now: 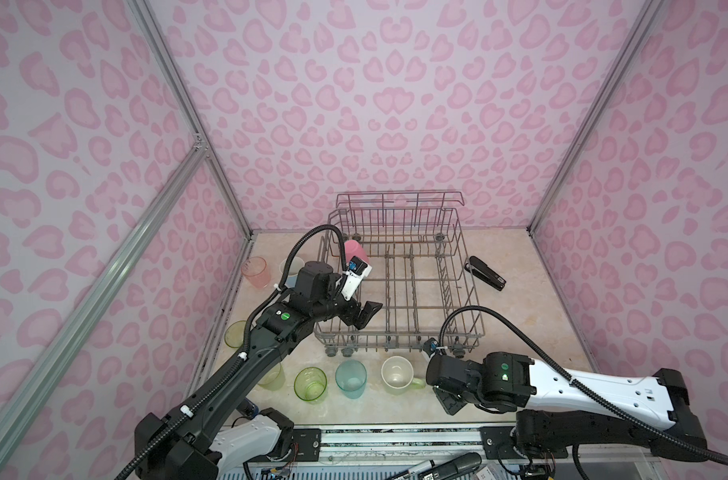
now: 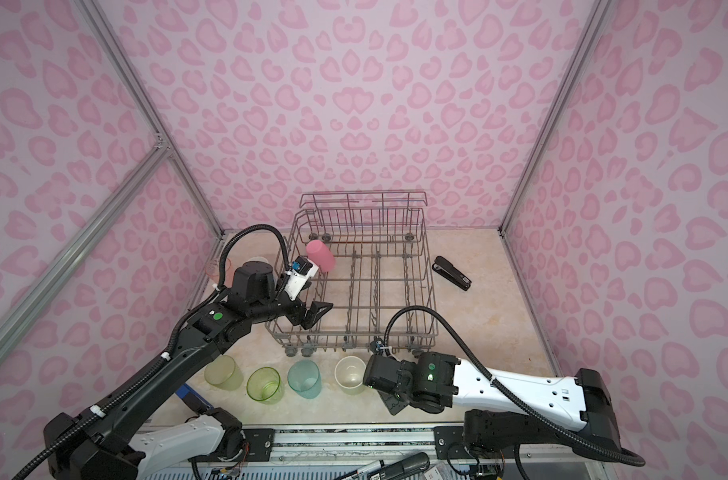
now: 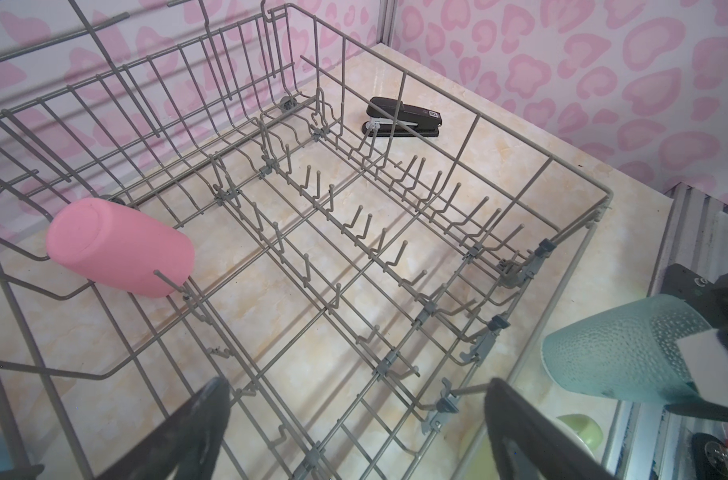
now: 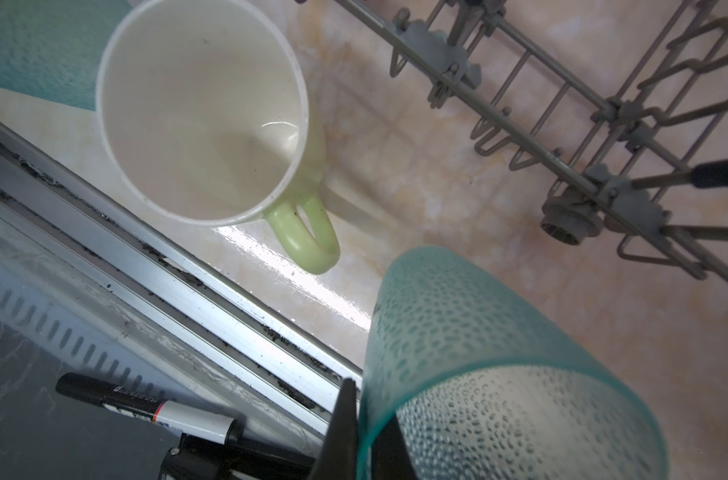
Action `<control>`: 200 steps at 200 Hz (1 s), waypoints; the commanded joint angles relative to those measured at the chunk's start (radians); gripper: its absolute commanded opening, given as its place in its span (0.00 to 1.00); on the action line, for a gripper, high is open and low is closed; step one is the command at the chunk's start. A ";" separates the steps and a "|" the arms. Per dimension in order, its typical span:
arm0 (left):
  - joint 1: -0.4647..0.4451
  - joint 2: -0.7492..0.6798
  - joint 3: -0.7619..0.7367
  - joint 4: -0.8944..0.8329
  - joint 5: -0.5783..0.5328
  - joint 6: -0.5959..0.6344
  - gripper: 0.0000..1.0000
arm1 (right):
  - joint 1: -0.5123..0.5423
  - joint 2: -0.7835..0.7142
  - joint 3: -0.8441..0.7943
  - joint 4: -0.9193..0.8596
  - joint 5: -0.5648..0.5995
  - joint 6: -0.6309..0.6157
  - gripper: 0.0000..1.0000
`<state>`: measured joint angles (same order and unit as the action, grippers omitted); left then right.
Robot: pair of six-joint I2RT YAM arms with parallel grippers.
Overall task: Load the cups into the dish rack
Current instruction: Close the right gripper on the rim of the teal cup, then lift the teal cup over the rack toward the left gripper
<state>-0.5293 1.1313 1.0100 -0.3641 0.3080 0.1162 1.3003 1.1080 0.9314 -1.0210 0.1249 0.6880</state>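
Near edge of the worktop [image 1: 520,324], just off the dish rack's [image 1: 395,224] near-right corner: right gripper [image 4: 366,432] is clamped on the rim of a teal tumbler [image 4: 499,353], one finger inside the mouth and one outside. Tumbler sits tilted in the grip, close to the light-green mug [image 1: 397,374]. Top views hide it under the wrist, so can't tell if its base is clear of the worktop. Left gripper [image 1: 362,318] hangs over the rack's near-left section, jaws wide apart, holding nothing.

Rack status: one pink cup [image 1: 356,251] in, lying tilted on the tines at the far-left corner. Outside the rack:
- Near row with the mug: second teal tumbler [image 1: 351,378], green tumbler [image 1: 310,384], yellow-green tumbler [image 1: 271,376].
- Left side: salmon tumbler [image 1: 255,272], light-blue mug [image 1: 291,268], lime tumbler [image 1: 235,332].
- Far right: black stapler [image 1: 487,274], not ours.

My read: early in the job, and the step in hand is pick-and-carry of cup two. Next move needs a lift high enough to clear the near rail, then a wrist roll to bring the mouth down over a tine row. Rim pinch on thin plastic looks slip-prone, so swing slow. Left arm sits over the rack; a right-side bay avoids a clash.
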 commanded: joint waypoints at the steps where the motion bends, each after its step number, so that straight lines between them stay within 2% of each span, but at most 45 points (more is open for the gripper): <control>1: 0.000 -0.001 -0.006 0.031 -0.007 0.005 0.97 | 0.002 -0.017 0.025 -0.043 -0.002 -0.027 0.00; 41: 0.000 0.007 -0.005 0.030 -0.007 0.004 0.97 | 0.002 -0.017 0.119 -0.147 0.006 -0.075 0.00; 85: 0.000 0.007 -0.018 0.039 -0.003 0.002 0.97 | 0.006 -0.013 0.233 -0.202 -0.050 -0.109 0.00; 128: -0.001 0.015 -0.024 0.048 -0.002 -0.005 0.97 | 0.006 0.004 0.452 -0.292 -0.026 -0.173 0.00; 152: -0.003 0.006 -0.035 0.062 -0.008 -0.010 0.97 | -0.070 0.056 0.634 -0.330 -0.025 -0.248 0.00; 200: -0.003 0.010 -0.042 0.069 -0.028 -0.012 0.97 | -0.215 0.166 0.834 -0.350 -0.060 -0.405 0.00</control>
<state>-0.5323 1.1423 0.9733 -0.3359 0.2874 0.1120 1.1488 1.2335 1.6932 -1.3521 0.0799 0.3996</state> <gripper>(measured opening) 0.974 0.050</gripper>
